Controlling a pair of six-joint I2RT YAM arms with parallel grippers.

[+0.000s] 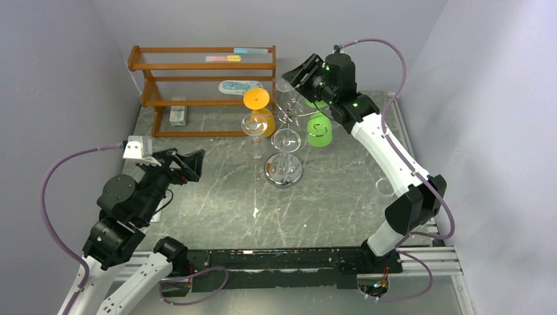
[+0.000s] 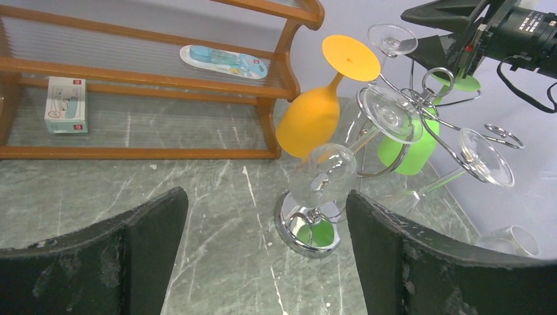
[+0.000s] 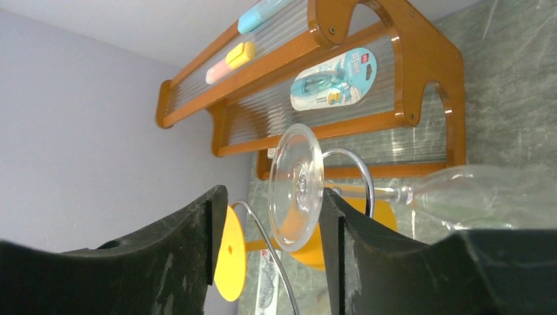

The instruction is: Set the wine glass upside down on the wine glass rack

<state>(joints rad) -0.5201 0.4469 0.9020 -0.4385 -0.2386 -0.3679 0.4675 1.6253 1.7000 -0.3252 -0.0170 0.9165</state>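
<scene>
Seeing wine glass (image 3: 295,184) foot hung in the wine glass rack (image 1: 292,176) loop, right pincer (image 3: 272,200) spread around it; I'd judge only retreat remains.

In the right wrist view, the clear wine glass (image 3: 299,184) has its bowl cut off by the right edge and partly behind a finger (image 3: 407,269) of the right gripper (image 3: 274,197). We see most of the orange glass (image 3: 230,252). In the left wrist view, a clear glass (image 2: 512,237) sits half behind a finger (image 2: 427,275) of the left gripper (image 2: 266,203). The print on the small box (image 2: 66,104) is too tiny to read.
</scene>
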